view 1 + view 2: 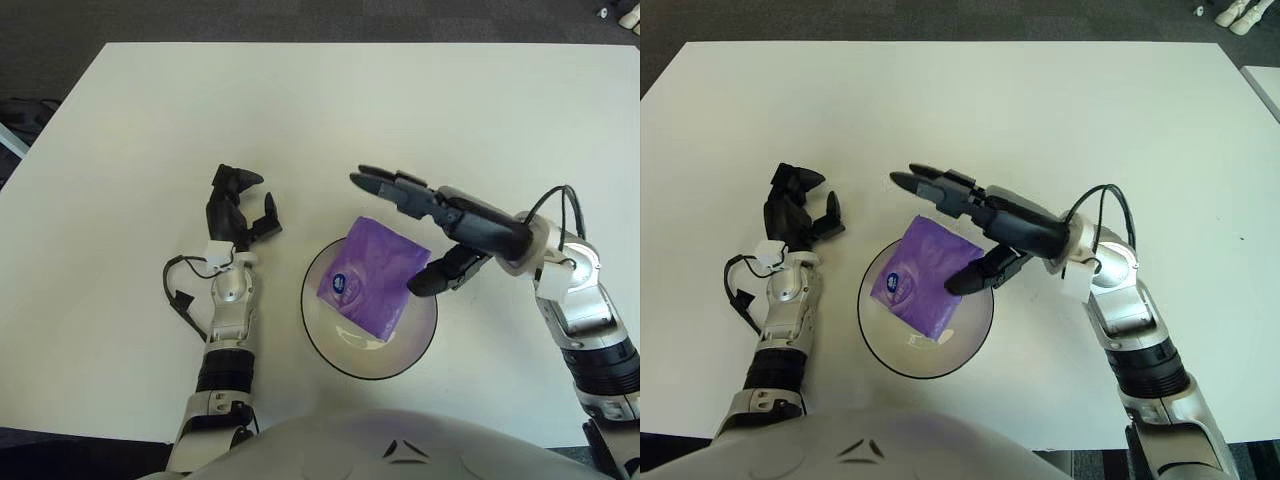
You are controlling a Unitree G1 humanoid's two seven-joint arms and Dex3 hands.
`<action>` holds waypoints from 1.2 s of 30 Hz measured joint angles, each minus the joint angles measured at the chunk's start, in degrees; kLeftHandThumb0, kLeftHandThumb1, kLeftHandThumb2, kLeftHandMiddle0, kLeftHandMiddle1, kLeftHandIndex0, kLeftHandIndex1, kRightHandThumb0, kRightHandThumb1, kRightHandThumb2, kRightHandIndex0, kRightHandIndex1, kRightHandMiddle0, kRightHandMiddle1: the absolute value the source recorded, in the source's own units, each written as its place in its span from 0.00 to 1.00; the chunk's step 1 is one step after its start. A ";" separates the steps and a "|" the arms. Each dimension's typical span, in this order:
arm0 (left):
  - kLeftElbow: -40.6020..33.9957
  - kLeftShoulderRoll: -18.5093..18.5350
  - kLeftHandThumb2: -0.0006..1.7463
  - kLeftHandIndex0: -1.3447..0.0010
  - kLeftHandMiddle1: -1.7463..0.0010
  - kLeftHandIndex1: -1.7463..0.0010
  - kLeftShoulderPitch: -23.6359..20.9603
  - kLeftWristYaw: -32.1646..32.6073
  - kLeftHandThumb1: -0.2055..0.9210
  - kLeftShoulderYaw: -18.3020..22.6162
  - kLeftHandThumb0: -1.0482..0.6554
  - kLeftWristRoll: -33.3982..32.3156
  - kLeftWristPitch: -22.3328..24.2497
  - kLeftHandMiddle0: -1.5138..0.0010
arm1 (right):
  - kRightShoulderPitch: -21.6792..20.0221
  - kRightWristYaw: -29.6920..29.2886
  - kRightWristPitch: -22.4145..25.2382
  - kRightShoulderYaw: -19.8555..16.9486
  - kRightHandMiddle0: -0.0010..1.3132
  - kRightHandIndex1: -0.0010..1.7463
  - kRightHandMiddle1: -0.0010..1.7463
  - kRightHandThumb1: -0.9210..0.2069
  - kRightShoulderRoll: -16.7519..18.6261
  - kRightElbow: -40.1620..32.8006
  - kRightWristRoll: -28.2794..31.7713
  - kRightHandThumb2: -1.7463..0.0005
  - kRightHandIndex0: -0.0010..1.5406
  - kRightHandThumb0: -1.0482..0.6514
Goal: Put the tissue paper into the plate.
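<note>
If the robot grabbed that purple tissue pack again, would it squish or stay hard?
Probably squish. The purple tissue pack looks like a soft plastic wrap with a slightly puffy, creased face, so it likely dents under fingers. It seems light for its size. Lying flat in the plate, it should not roll. The right hand is open above it; the left hand shows left of the plate.

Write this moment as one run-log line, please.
tissue pack: lying in plate | right hand: open, above plate's right edge | left hand: idle, left of plate

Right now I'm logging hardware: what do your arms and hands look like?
Both hands, left and right, have black multi-fingered shells. The forearms are silver with black ribbed bands, white tags at the wrists, and a black cable looped beside each wrist.
</note>
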 measured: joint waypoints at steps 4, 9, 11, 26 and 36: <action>0.12 0.16 0.77 0.61 0.11 0.00 0.08 -0.47 0.40 -0.27 0.61 -0.04 -1.45 0.56 | -0.51 -5.31 3.84 -0.17 0.00 0.00 0.00 0.01 4.61 2.00 -0.55 0.51 0.00 0.19; 0.09 0.42 0.79 0.61 0.08 0.00 0.03 -1.92 0.38 -0.83 0.61 -0.24 -2.46 0.56 | 0.40 -13.22 6.07 -2.75 0.00 0.01 0.00 0.00 10.12 4.50 -2.22 0.42 0.01 0.15; 0.01 0.46 0.80 0.61 0.07 0.00 0.03 -2.15 0.38 -0.92 0.61 -0.24 -2.48 0.56 | 1.81 -16.07 7.96 -3.91 0.00 0.15 0.16 0.00 11.55 3.65 -2.48 0.41 0.02 0.16; -0.90 0.67 0.82 0.63 0.03 0.00 0.69 -2.15 0.37 -1.12 0.61 -0.18 -1.20 0.57 | 10.09 -37.71 20.32 -5.72 0.06 0.66 0.85 0.11 29.17 -1.97 -3.26 0.36 0.04 0.31; -1.18 0.69 0.82 0.62 0.03 0.00 0.76 -2.15 0.37 -1.45 0.61 -0.18 -0.66 0.57 | 9.00 -46.70 20.70 -6.58 0.15 0.69 0.88 0.18 34.73 -0.44 -8.20 0.32 0.10 0.34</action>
